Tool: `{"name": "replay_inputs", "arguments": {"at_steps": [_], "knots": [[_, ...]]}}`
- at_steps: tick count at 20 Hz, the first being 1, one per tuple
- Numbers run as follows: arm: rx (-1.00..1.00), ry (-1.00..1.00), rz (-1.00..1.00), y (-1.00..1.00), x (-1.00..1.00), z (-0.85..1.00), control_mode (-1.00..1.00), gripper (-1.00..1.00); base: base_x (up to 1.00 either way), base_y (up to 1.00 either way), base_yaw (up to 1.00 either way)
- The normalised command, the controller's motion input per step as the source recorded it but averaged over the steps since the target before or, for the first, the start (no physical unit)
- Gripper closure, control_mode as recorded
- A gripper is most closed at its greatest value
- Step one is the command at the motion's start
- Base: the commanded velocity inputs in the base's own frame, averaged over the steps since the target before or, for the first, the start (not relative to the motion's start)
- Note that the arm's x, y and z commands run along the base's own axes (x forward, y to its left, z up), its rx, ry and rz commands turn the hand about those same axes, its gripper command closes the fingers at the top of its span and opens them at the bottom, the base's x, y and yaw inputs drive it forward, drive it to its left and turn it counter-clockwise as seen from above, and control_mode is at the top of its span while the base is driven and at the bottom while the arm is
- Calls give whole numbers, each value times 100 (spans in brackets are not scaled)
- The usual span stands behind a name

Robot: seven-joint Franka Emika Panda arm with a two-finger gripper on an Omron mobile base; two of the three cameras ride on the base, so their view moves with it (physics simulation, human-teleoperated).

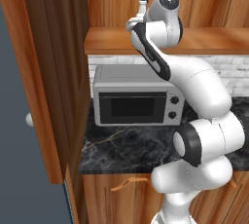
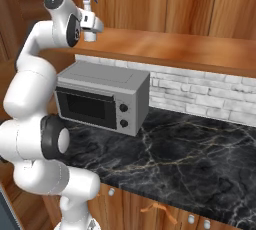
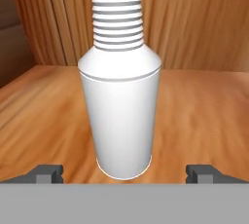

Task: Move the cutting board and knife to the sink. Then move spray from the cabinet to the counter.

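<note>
Spray step: end effector (image 3: 124, 173) spread wide, spray bottle (image 3: 120, 106) upright dead ahead beyond fingertips on cabinet shelf (image 3: 204, 111). Next: move forward, pinch, lift.

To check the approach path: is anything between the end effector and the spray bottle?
Nothing: in the hand view, bare shelf separates the open end effector from the spray bottle.

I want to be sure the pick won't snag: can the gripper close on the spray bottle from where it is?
Not yet; it must first move forward. The gripper is open, its fingertips still short of the upright spray on the cabinet shelf, with nothing between them.
</note>
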Motion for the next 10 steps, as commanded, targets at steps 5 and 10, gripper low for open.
{"name": "replay_inputs", "arguments": {"at_steps": [5, 10], "knots": [[0, 0, 0, 0, 20, -1, -100, -100, 0, 0, 0], [0, 0, 0, 1, 18, -6, -100, -100, 0, 0, 0]]}}
